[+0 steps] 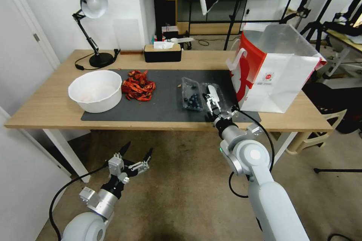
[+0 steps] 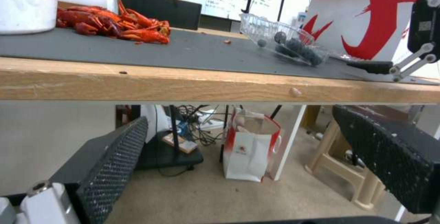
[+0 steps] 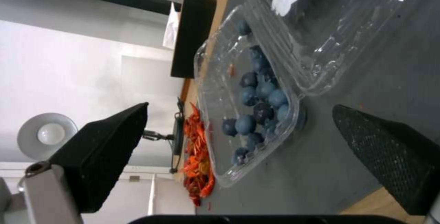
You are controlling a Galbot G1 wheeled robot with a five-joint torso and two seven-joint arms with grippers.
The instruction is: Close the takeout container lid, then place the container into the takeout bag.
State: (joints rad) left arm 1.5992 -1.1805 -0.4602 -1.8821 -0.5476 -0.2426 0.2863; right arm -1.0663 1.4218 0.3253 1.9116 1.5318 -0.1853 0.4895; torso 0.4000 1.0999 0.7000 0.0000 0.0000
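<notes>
The takeout container [image 1: 191, 99] lies open on the dark mat, its base holding blueberries [image 3: 256, 110]. The lid [image 1: 214, 92], clear with a white label, lies flat beside the base on the bag side. My right gripper [image 1: 220, 104] hovers open at the near end of the lid, and its fingers [image 3: 389, 148] straddle the container's near edge with nothing gripped. The takeout bag [image 1: 279, 71], white with red sides, stands open to the right of the container. My left gripper [image 1: 132, 158] hangs open below the table's front edge, in front of the mat.
A white round bowl [image 1: 96, 90] and a pile of red crayfish [image 1: 138, 86] sit on the mat's left half. A black tissue box [image 1: 162, 52] and a desk lamp [image 1: 92, 26] stand at the back. Under the table, a second paper bag [image 2: 250, 148] stands on the floor.
</notes>
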